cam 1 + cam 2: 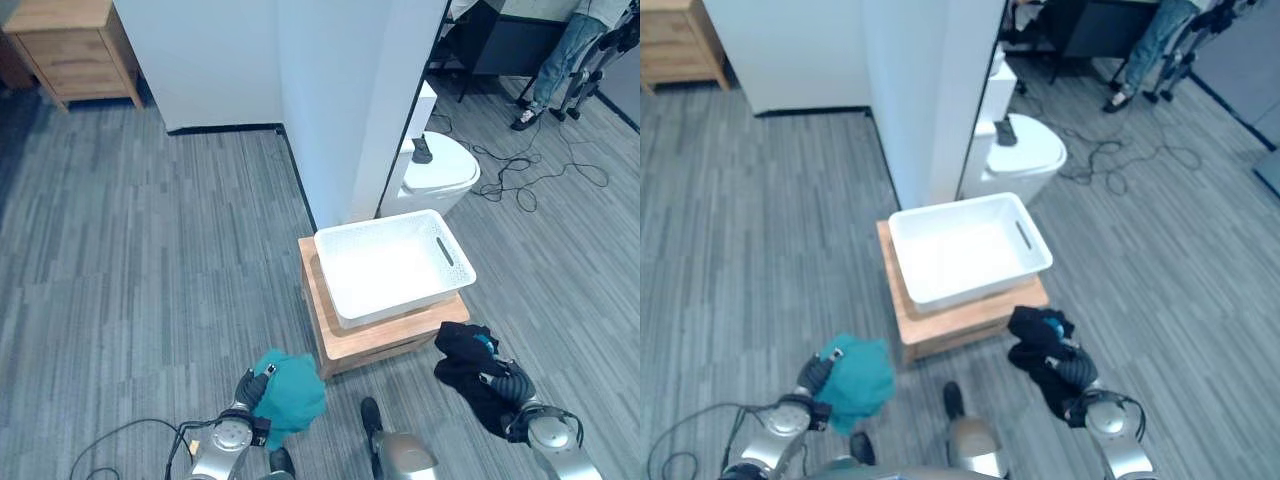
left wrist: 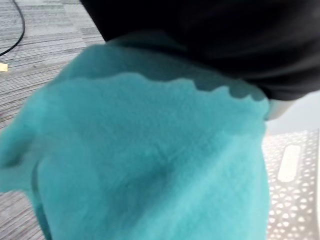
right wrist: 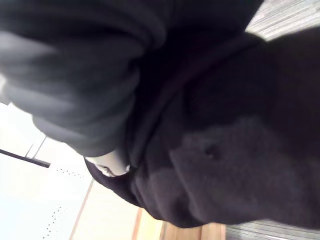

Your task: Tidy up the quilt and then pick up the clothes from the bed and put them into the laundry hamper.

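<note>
Left eye view: left hand (image 1: 252,392) carries teal garment (image 1: 290,396) low, left of wooden stand (image 1: 345,345); fingers buried in cloth, can't tell their spread. Right hand (image 1: 507,385) has black garment (image 1: 462,362) hanging from it just right of stand, fingers hidden too. White hamper (image 1: 392,262) sits empty on stand, open floor (image 1: 150,260) to left. Right eye view: same layout. Wrist views: cloth hangs from each hand
</note>
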You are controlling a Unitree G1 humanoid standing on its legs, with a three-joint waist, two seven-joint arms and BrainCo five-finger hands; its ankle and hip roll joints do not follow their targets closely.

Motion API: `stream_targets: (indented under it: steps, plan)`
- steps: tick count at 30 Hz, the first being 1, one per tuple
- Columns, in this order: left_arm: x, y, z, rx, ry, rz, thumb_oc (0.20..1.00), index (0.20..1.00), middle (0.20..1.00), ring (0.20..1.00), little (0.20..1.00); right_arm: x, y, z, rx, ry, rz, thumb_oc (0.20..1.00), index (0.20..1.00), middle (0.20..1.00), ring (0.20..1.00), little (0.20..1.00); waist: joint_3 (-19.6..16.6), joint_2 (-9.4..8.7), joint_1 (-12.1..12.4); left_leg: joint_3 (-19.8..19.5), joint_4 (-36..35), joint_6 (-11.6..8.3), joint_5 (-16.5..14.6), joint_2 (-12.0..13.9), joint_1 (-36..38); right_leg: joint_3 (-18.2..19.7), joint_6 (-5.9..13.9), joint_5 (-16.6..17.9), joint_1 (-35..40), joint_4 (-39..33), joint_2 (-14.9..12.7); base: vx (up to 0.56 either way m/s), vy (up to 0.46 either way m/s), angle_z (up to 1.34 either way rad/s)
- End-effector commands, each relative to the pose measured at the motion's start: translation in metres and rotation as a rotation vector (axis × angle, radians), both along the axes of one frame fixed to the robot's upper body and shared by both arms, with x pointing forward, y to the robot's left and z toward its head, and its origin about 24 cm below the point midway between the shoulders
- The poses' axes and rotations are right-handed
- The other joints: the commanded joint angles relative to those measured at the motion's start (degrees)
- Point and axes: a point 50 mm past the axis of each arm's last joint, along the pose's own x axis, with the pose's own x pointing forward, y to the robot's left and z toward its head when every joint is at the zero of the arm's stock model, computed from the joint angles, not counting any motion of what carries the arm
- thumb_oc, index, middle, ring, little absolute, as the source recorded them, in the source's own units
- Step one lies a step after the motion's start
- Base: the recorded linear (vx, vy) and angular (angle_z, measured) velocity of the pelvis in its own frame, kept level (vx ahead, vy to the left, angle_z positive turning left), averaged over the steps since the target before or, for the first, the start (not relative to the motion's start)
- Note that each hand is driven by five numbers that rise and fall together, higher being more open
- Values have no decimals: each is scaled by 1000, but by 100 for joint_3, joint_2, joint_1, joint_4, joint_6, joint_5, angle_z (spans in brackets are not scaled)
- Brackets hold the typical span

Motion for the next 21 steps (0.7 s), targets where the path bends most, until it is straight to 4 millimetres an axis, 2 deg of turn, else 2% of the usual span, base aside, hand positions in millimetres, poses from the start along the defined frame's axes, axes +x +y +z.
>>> stream_targets:
  steps: [1,2,3,4,5,7,8,9,10,11,12,13,14,16,21]
  plan:
    - [23,3,23,43,-121,-89,200,200,200,200,200,52,-8,74,-113,-371,58,200,200,200,200,200,-71,275,178,45,-307,49,-502,49,608,-3,478,-1020,-333,923,94,-5,-61,-2]
    - [23,3,23,43,-121,-89,200,200,200,200,200,52,-8,74,-113,-370,58,200,200,200,200,200,-64,279,173,36,-312,49,-501,51,620,-13,477,-1020,-314,913,93,-5,-95,4]
    - [23,3,24,40,-125,-94,200,200,200,200,200,56,-12,86,-144,-418,60,200,200,200,200,200,-85,298,198,-4,-352,41,-486,93,622,-4,380,-1010,-247,781,-29,4,-114,30]
    - [23,4,24,39,-125,-90,200,200,200,200,200,65,-14,109,-192,-504,74,200,200,200,200,200,-126,293,250,-130,-364,20,-477,119,596,219,308,-932,-197,527,-184,2,-113,38]
    - [23,4,24,39,-125,-90,200,200,200,200,200,65,-14,109,-192,-504,73,200,200,200,200,200,-122,294,248,-135,-361,21,-479,119,596,213,309,-924,-185,510,-187,9,-116,33]
    - [25,9,26,50,-129,-83,200,200,200,200,200,76,-15,134,-243,-596,89,200,200,200,200,200,-169,247,343,-246,-341,-21,-494,137,568,445,311,-839,-138,156,-361,7,-167,42]
    - [24,13,26,57,-128,-66,200,200,200,200,200,87,-11,151,-265,-662,104,200,200,200,200,200,-180,208,490,-274,-302,-60,-509,187,543,330,310,-784,-58,-138,-528,-6,-188,60]
    - [24,13,26,57,-128,-65,200,200,200,200,200,88,-11,151,-265,-663,105,200,200,200,200,200,-173,207,481,-280,-297,-59,-512,186,545,322,311,-776,-41,-158,-532,-2,-185,56]
    - [22,15,25,60,-121,-58,200,200,200,200,200,95,-9,163,-280,-706,107,200,200,200,200,200,-200,172,558,-268,-323,-73,-508,191,575,247,323,-739,18,-237,-584,60,-149,11]
    - [17,18,22,62,-106,-52,200,200,200,200,200,104,-6,178,-299,-748,126,200,200,200,200,200,-290,143,669,-217,-448,-104,-482,179,658,169,378,-716,122,-367,-604,60,-149,0]
    - [17,18,22,61,-106,-51,200,200,200,200,200,104,-6,178,-299,-749,127,200,200,200,200,200,-286,142,666,-216,-458,-103,-477,177,668,169,379,-713,131,-375,-606,85,-181,-12]
    - [11,20,19,50,-91,-37,200,200,200,200,200,113,0,194,-318,-797,153,200,200,200,200,200,-328,142,770,-243,-552,-160,-395,181,706,144,410,-721,223,-462,-574,36,-100,-11]
    - [11,20,19,49,-92,-36,200,200,200,200,200,114,0,194,-318,-797,154,200,200,200,200,200,-322,145,762,-244,-561,-162,-390,182,715,141,409,-717,232,-470,-574,41,-147,-8]
    - [8,18,19,34,-91,-35,200,200,200,200,200,127,12,212,-327,-845,194,200,200,200,200,200,-371,223,848,-288,-656,-238,-292,240,693,119,380,-788,305,-546,-497,33,-156,3]
    - [4,11,18,-7,-98,-24,200,200,200,200,200,143,32,219,-317,-845,266,200,200,200,200,200,-358,374,933,-384,-660,-332,-183,340,567,20,279,-935,372,-546,-398,18,-118,6]
